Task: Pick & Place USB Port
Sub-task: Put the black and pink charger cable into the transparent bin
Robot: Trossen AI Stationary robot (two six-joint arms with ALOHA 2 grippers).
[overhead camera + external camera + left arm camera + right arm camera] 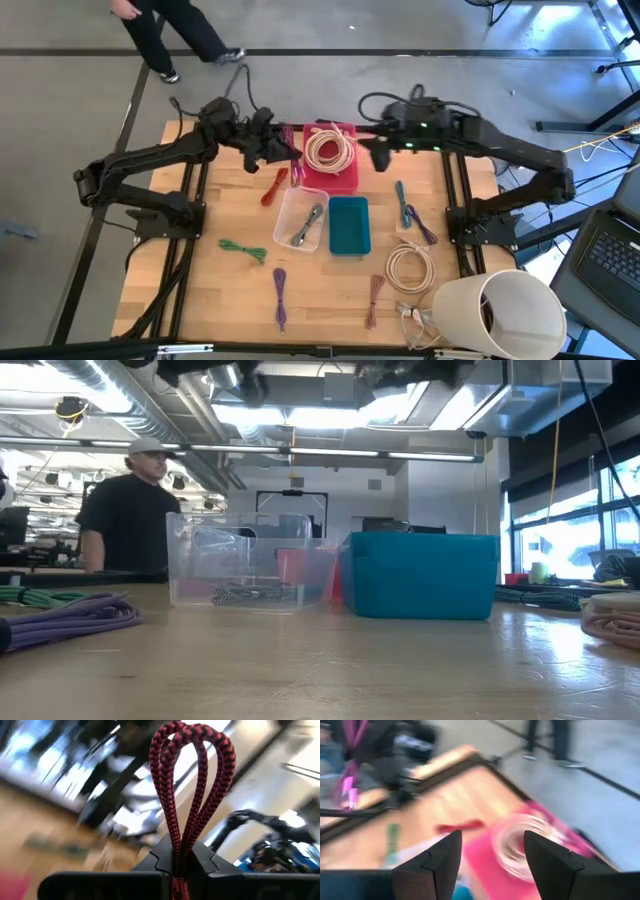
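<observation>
Red-and-black braided cable [192, 785], light and limp, is being clenched at its folded middle by the left end effector [182, 862] near the counter's [230, 290] twelve o'clock edge, while the right end effector [492, 855] is moving fast, released, just right of the pink bin [340, 178].

Overhead view straight down on table [230, 290], low view level across it, both showing teal bin [349, 224].
</observation>
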